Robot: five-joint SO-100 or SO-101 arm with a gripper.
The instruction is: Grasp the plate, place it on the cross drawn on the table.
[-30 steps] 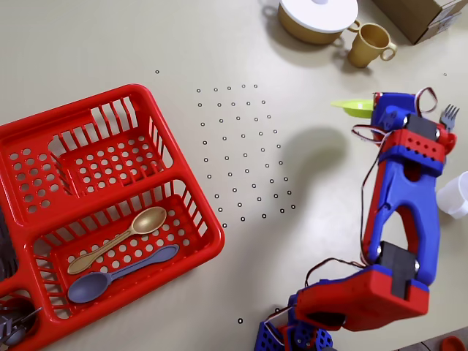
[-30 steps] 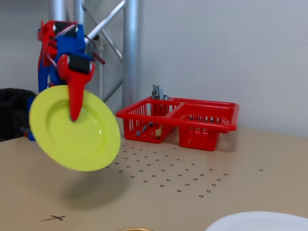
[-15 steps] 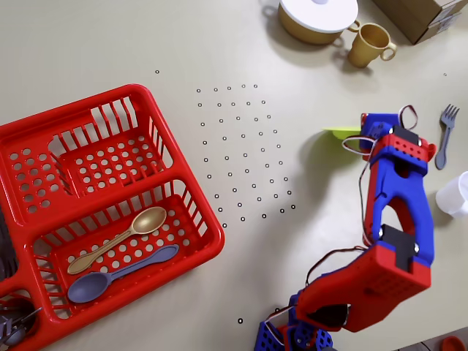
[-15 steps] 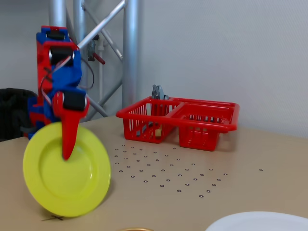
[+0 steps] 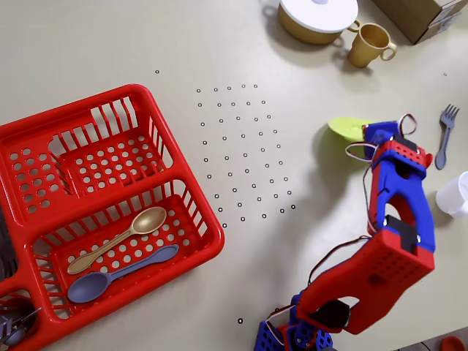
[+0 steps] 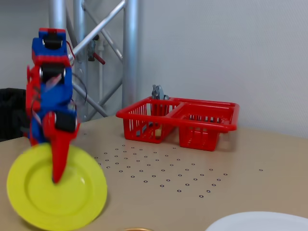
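Note:
The lime-green plate [image 6: 72, 202] is held steeply tilted, its face toward the fixed camera, low over the table at the lower left. My gripper [image 6: 57, 178] is shut on its upper rim, with a red finger [image 6: 60, 154] lying across the plate's face. From overhead only a sliver of the plate [image 5: 348, 128] shows, just left of the gripper [image 5: 364, 132] at the right side of the table. The cross is hidden in both views.
A red basket [image 5: 73, 110] with two spoons [image 5: 121, 245] fills the left of the overhead view. A white-lidded yellow pot [image 5: 319, 13], a yellow cup [image 5: 369, 44] and a box [image 5: 420, 14] stand at the top. A fork [image 5: 444, 124] and a white cup [image 5: 455, 194] lie to the right. A grid of black dots [image 5: 245, 153] marks the middle.
The arm has lowered the plate from mid-air down toward the table and nearer the fixed camera. The plate now covers the spot where the cross showed. The grip is unchanged.

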